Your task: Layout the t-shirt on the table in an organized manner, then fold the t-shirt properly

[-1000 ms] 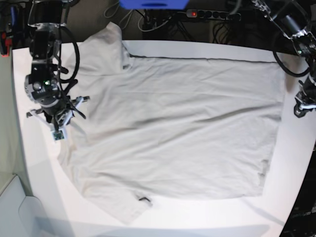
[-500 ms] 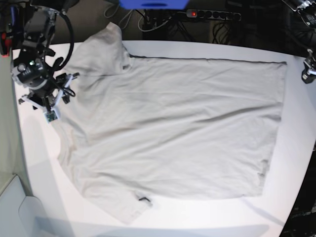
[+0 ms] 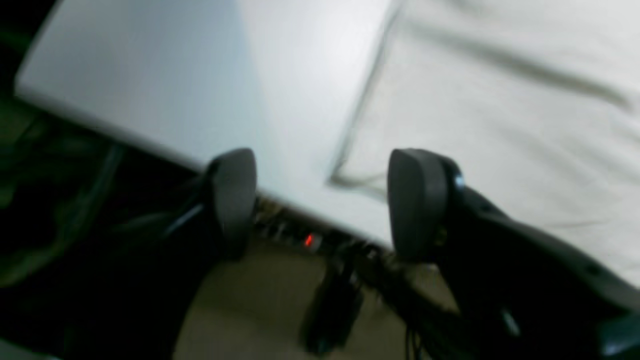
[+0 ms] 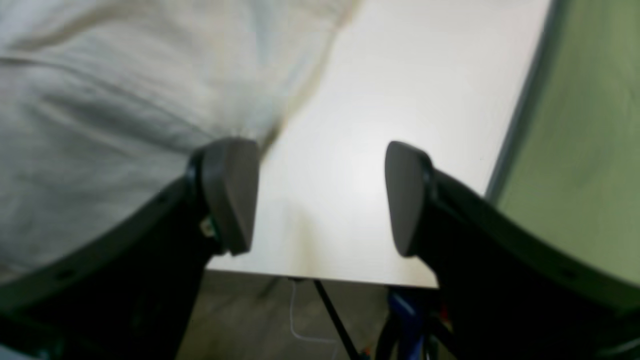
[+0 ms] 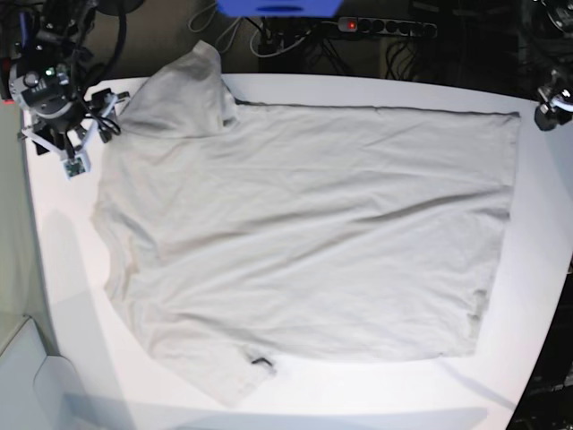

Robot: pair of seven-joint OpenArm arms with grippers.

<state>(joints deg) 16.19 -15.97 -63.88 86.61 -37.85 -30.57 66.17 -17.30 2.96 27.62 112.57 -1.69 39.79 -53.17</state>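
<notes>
The light grey-beige t-shirt (image 5: 304,224) lies spread flat on the white table (image 5: 537,269), with its hem toward the right and one sleeve (image 5: 183,85) at the far left. My right gripper (image 5: 70,148) is open and empty above the table's far left corner, beside the sleeve. In the right wrist view it (image 4: 320,195) hangs over bare table (image 4: 400,100), with the shirt (image 4: 125,100) to its left. My left gripper (image 5: 548,106) is open and empty at the far right corner. In the left wrist view it (image 3: 325,200) hovers over the shirt's hem corner (image 3: 350,177).
A power strip with a red light (image 5: 385,27) and cables lie on the floor past the far edge. A blue object (image 5: 277,7) is at the top centre. A green surface (image 4: 590,150) borders the table's left side. The shirt's near sleeve (image 5: 242,372) reaches close to the front edge.
Both arms have pulled away toward the far corners. The right gripper rose from the shirt's left edge to the far left corner. The left gripper left the hem. The shirt stayed flat.
</notes>
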